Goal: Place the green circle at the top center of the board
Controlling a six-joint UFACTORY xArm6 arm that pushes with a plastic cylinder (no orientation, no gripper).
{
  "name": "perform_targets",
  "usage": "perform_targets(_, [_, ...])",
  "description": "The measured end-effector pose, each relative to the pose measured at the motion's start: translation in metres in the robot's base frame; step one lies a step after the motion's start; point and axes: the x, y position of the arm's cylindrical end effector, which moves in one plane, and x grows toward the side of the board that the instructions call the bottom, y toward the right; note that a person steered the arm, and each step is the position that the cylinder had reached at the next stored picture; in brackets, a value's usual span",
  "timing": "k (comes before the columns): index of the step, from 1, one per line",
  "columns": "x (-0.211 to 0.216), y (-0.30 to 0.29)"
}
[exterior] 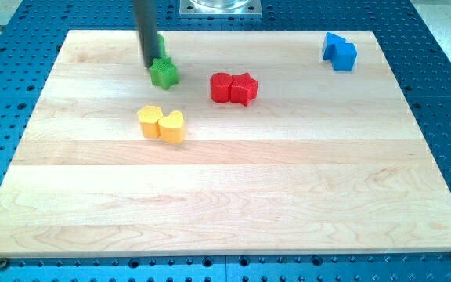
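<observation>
A green block, probably the green circle, shows only as a sliver behind my rod near the board's top left, so its shape is unclear. A green star lies just below it. My tip rests on the board at the star's upper left edge, touching or nearly touching it, with the hidden green block just above and to the right of the tip.
A red round block and a red star touch near the top centre. Two yellow blocks sit together below the green star. Two blue blocks sit at the top right. The wooden board lies on a blue perforated table.
</observation>
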Motion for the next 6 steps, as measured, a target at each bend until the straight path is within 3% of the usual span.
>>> perform_targets(1, [-0.011, -0.055])
perform_targets(2, [-0.019, 0.018])
perform_targets(3, [-0.022, 0.048])
perform_targets(4, [-0.051, 0.009])
perform_targets(5, [-0.056, 0.084])
perform_targets(6, [-0.056, 0.099])
